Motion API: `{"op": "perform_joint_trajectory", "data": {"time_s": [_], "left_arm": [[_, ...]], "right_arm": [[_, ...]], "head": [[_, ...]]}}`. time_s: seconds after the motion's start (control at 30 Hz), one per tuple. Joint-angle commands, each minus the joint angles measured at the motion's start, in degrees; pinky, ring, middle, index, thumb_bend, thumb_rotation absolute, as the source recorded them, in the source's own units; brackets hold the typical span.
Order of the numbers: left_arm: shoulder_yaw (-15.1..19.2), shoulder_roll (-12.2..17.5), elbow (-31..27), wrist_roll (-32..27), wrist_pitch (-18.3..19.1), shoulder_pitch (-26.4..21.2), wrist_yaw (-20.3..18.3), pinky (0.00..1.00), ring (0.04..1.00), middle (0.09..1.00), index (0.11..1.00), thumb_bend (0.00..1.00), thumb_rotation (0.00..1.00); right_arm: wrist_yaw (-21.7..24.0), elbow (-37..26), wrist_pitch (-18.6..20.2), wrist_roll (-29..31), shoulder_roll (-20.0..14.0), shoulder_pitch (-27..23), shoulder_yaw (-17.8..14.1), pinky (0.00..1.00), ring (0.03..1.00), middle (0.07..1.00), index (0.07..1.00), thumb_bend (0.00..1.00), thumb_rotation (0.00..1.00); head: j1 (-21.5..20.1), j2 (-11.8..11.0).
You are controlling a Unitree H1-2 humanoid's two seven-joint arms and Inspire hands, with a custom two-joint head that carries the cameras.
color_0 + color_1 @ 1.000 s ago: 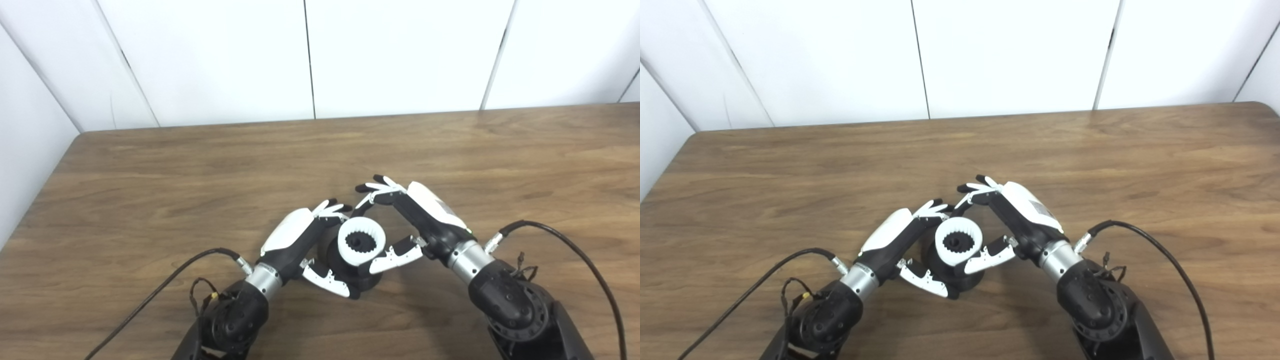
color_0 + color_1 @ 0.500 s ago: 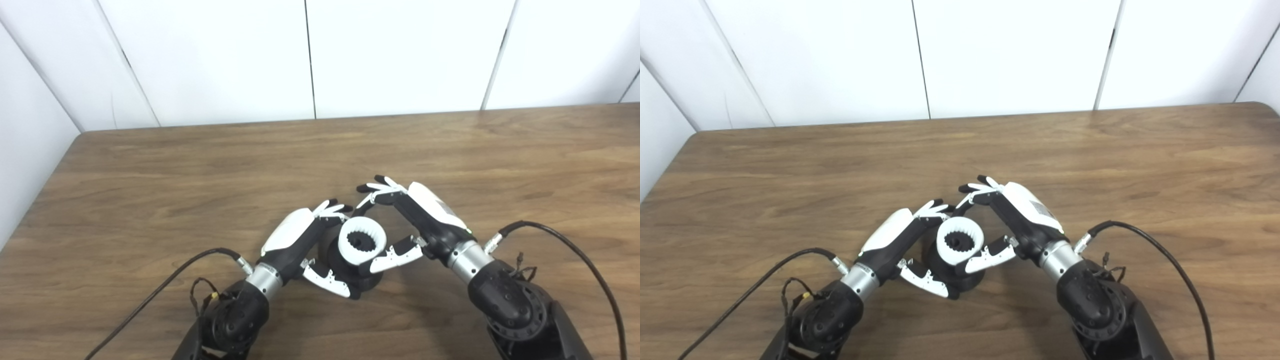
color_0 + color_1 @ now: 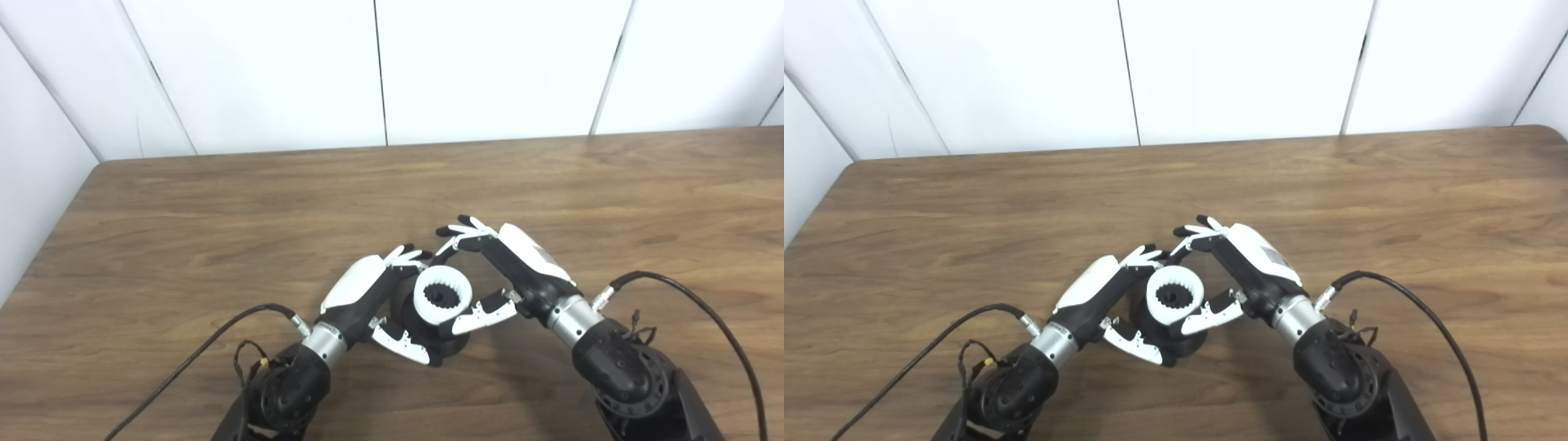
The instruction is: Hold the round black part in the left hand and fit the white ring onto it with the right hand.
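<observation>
The round black part [image 3: 429,334] stands on the wooden table [image 3: 184,233], near its front edge and about midway across, and the white ring [image 3: 442,298] sits on top of it, tilted a little toward the camera so that its toothed inner edge and the dark centre inside it face upward. The left hand [image 3: 367,294] comes in from the lower left and wraps around the black part: its fingers [image 3: 407,255] curl over the far left side, just beside the ring, while its thumb [image 3: 401,343] lies along the near side of the black body, so this hand is closed on the part. The right hand [image 3: 511,269] reaches in from the lower right. Its thumb [image 3: 484,313] presses against the ring's near right edge, and its fingers [image 3: 462,233] arch above and behind the ring's far side; whether those fingertips actually touch the ring cannot be told, so the hold looks like a loose pinch on the ring. The two hands nearly meet over the ring's far edge. A black cable [image 3: 202,349] trails from each wrist across the table toward the front edge. Behind the table stands a plain white panelled wall [image 3: 275,73].
</observation>
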Motion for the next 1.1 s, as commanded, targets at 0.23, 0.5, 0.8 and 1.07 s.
{"op": "perform_joint_trajectory", "data": {"time_s": [0.23,0.5,0.8,1.07], "left_arm": [[-1.0,-0.2,0.7,0.8,1.9,0.4,-1.8,0.92,1.0,0.927,0.638,0.89,0.18],[-0.8,-0.3,0.7,0.7,1.7,0.4,-1.6,0.92,1.0,0.925,0.625,0.89,0.17],[-0.6,-0.1,0.6,0.5,1.4,0.4,-1.5,0.92,1.0,0.922,0.636,0.89,0.18],[-0.4,-0.1,0.2,-0.1,1.7,0.5,-1.9,0.92,1.0,0.925,0.617,0.89,0.18]], "right_arm": [[0.0,-2.4,-1.7,-1.3,0.1,-2.1,0.8,1.0,0.996,0.877,0.488,0.53,0.15],[0.4,-2.0,-1.7,-1.9,-0.2,-2.3,1.0,1.0,0.997,0.879,0.488,0.53,0.15],[0.2,-0.9,-2.0,-1.6,-0.4,-2.1,0.8,1.0,0.998,0.88,0.488,0.53,0.15],[-0.3,0.3,-2.5,-0.6,-1.1,-1.9,0.1,1.0,0.993,0.88,0.488,0.53,0.15]], "head": [[0.0,0.3],[0.2,0.5],[0.2,0.5],[0.3,0.6]]}}
